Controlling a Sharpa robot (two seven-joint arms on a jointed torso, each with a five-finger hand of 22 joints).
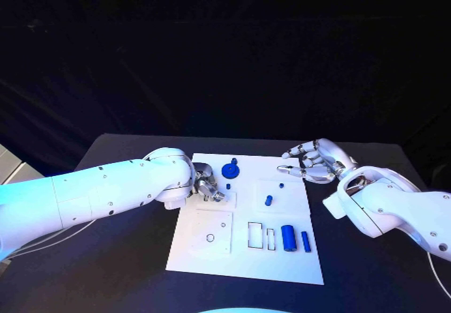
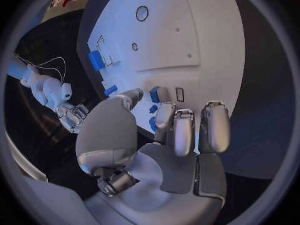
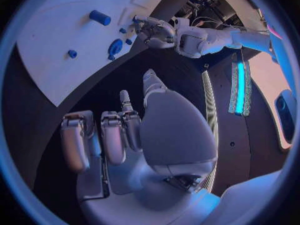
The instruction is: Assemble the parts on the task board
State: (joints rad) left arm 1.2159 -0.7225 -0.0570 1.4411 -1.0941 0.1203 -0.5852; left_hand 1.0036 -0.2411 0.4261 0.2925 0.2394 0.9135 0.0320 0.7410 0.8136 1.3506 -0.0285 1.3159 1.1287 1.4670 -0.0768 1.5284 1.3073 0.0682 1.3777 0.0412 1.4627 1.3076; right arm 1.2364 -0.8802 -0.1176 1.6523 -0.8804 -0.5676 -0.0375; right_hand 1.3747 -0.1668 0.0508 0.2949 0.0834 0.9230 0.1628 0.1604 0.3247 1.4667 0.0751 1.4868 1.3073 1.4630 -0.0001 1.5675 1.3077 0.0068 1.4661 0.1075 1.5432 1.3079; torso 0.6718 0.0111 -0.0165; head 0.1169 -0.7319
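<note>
The white task board (image 1: 246, 257) lies in the middle of the table. My left hand (image 1: 208, 188) hovers over its far left part, fingers curled in. In the left wrist view a small blue part (image 2: 154, 94) sits pinched between the thumb and a finger. A round blue part (image 1: 231, 171) stands just beyond that hand. Two small blue pegs (image 1: 269, 200) are in the board's middle, and a blue cylinder (image 1: 289, 239) with a slim blue piece (image 1: 306, 241) lies near the right edge. My right hand (image 1: 315, 163) floats off the board's far right corner, fingers spread and empty.
Black table (image 1: 113, 274) surrounds the board on all sides. Empty outlined slots (image 1: 255, 235) and a raised square plate (image 1: 213, 233) with a hole take up the board's near half. A dark curtain hangs behind the table.
</note>
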